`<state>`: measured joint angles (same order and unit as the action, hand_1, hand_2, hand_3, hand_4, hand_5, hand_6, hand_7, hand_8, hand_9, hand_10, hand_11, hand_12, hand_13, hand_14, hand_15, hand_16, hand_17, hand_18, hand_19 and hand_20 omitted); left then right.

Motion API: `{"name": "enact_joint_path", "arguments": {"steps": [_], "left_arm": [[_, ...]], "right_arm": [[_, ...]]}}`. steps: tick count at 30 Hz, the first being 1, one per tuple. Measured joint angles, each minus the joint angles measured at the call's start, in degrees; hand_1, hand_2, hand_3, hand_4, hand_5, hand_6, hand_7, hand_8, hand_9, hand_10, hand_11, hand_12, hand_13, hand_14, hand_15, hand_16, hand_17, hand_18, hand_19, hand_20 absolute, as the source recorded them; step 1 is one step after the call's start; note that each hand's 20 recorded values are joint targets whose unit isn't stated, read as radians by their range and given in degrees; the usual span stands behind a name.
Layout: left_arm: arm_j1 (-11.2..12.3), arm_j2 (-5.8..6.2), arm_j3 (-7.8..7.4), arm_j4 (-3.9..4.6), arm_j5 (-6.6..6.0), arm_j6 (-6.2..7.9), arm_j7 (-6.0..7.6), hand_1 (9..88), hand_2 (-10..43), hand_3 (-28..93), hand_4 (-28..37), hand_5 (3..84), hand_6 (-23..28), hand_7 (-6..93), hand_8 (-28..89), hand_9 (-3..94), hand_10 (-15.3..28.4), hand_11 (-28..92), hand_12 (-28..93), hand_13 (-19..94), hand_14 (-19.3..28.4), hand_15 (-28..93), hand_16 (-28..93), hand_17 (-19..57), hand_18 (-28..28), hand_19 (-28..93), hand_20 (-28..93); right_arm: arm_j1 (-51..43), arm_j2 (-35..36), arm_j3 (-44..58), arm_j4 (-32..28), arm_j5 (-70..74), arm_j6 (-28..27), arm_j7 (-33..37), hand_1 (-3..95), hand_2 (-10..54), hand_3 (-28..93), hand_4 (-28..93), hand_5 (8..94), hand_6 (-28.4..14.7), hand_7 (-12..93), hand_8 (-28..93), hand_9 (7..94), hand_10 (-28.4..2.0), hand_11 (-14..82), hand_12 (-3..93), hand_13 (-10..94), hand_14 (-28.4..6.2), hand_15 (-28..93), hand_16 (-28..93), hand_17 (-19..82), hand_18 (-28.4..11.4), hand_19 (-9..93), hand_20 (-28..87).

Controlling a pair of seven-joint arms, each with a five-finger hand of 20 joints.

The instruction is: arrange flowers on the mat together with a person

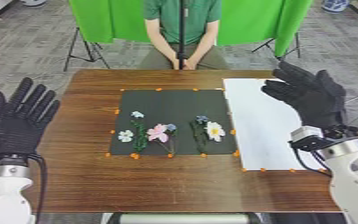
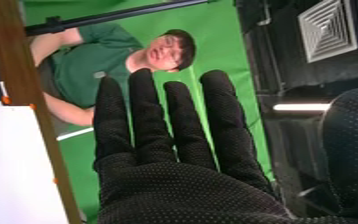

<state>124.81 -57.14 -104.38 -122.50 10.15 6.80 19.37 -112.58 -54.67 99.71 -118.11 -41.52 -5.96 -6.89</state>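
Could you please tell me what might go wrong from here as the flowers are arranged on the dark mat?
The pink flower lies right against a small blue flower, so picking up either could drag the other along. The right hand hangs open over the white sheet; if it swept low towards the dark mat, it might brush the white flower with the yellow centre out of place.

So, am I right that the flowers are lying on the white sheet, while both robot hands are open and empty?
Not quite: the head view shows the flowers lying on the dark mat, beside the white sheet. The left robot hand and right robot hand are indeed open and empty.
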Motion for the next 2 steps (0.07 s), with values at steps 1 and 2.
{"name": "enact_joint_path", "arguments": {"steps": [1,2], "left_arm": [[-0.04,0.01,0.11,0.0,-0.22,0.0,0.03,25.3,12.4,65,-28.3,37.9,7.0,10.5,-8,33.8,14.3,14,10,22,13.9,20,-5,-5.2,13.1,24,11],[-0.07,0.01,0.21,0.02,-0.44,0.0,0.04,25.3,12.4,65,-28.3,37.9,7.0,10.5,-8,33.8,14.3,14,10,22,13.9,20,-5,-5.2,13.1,24,11]], "right_arm": [[-0.02,-0.13,0.2,0.01,-0.12,-0.33,0.02,12.9,4.8,71,-22,43.7,-2.9,13,-9,38.9,-14.4,4.0,16.1,35,-15.2,12,27,15,-18.5,28,16],[-0.07,-0.25,0.35,0.01,-0.19,-0.56,0.04,12.9,4.8,71,-22,43.7,-2.9,13,-8,39.0,-14.4,4.1,16.1,35,-15.2,12,27,15,-18.5,28,16]]}}
